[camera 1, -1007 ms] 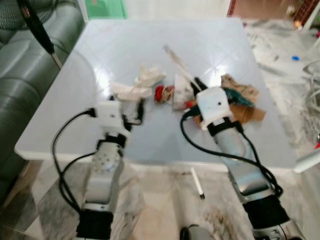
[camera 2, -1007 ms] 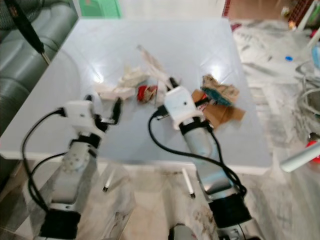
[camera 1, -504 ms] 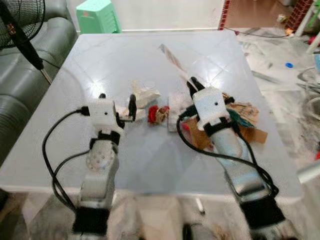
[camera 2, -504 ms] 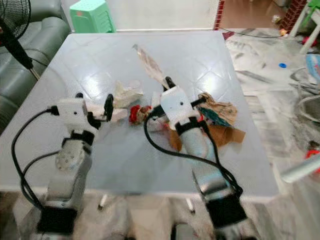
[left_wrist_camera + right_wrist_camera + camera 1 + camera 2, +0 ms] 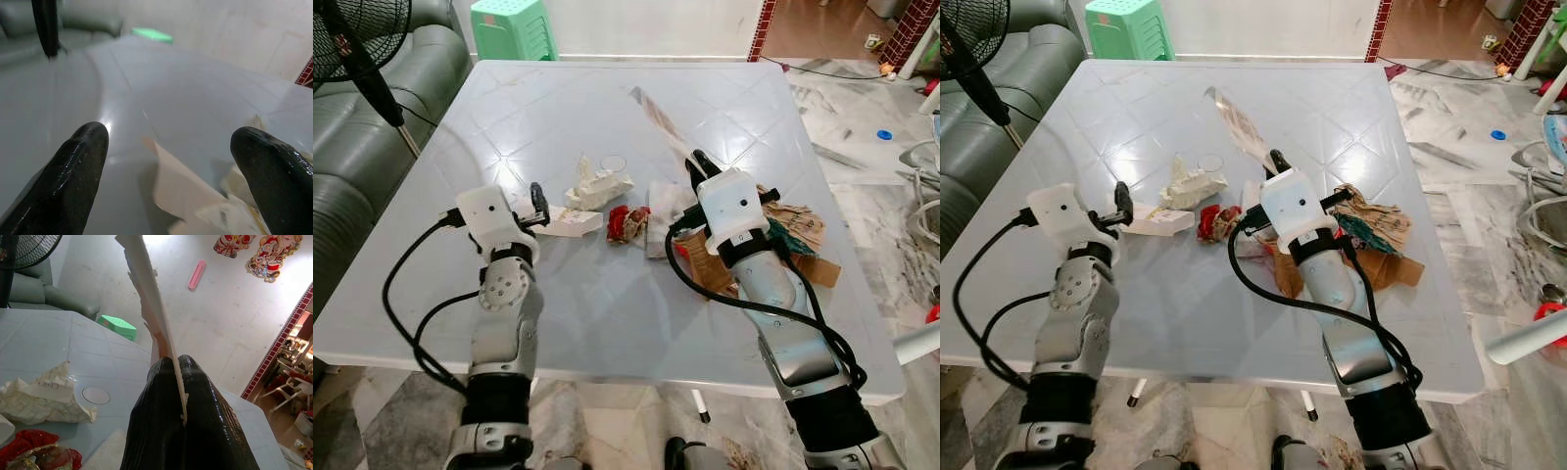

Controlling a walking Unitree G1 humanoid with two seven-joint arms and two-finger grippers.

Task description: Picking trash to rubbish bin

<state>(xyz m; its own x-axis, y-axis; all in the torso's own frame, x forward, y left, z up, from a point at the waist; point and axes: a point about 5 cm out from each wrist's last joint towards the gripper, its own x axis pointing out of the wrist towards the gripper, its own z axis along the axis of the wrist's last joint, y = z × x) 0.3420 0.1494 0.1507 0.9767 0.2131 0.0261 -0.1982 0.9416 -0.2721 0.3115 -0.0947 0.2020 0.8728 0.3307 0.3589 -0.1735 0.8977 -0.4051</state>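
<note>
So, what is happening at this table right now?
The robot is clearing trash from a white table. Its right gripper is shut on a long torn wrapper strip, which sticks up from between its fingers. Its left gripper is open, fingers above and to the left of a flat white paper piece. A crumpled tissue, a red wrapper and brown paper scraps lie on the table.

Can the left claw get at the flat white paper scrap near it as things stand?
Probably yes: the left claw is open, level with the table, and the white paper scrap lies just below and to the right with nothing between.
</note>
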